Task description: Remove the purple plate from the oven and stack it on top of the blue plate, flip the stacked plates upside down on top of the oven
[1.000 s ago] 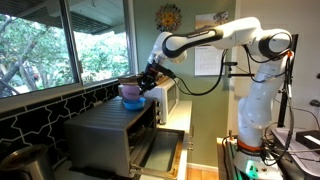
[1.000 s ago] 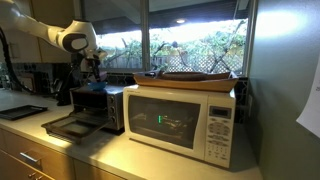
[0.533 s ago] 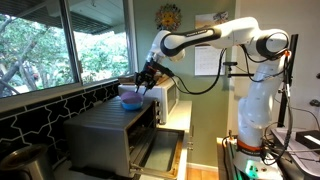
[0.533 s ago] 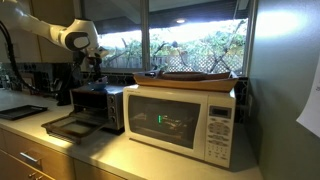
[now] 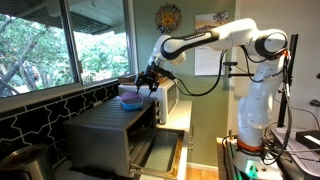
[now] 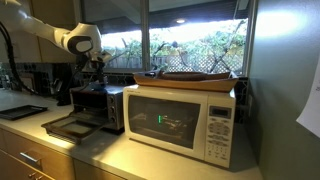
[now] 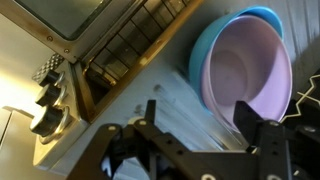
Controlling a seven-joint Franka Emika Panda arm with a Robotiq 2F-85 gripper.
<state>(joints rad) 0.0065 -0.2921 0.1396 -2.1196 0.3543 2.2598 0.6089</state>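
Gripper (image 7: pixel 205 128) just let go: jaws open, empty.
Purple plate (image 7: pixel 250 70), nested w/ blue plate (image 7: pixel 196 55), was gripped a sec ago. Now rests on oven (image 5: pixel 100 125) top, just ahead of fingertips. Stack looks placed; not flipped.

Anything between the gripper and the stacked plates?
Wrist view: only bare oven top between the gripper and the pale purple plate nested in the round blue plate.
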